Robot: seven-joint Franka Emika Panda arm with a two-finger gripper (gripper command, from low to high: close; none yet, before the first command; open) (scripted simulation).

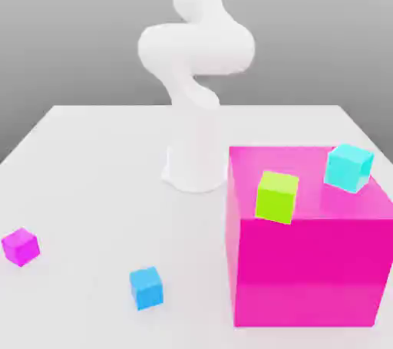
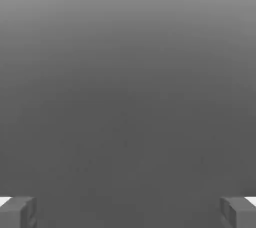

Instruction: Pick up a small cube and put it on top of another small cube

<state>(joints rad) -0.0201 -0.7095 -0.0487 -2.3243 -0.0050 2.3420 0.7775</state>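
Small cube rests on table; pincer gapes, empty.

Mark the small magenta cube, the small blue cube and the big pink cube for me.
small magenta cube [image 1: 20, 246], exterior view, middle of its front face.
small blue cube [image 1: 146, 288], exterior view, middle of its front face.
big pink cube [image 1: 307, 271], exterior view, bare front face.

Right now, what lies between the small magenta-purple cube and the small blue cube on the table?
Nothing: in the exterior view, bare white table separates the small magenta-purple cube from the small blue cube.
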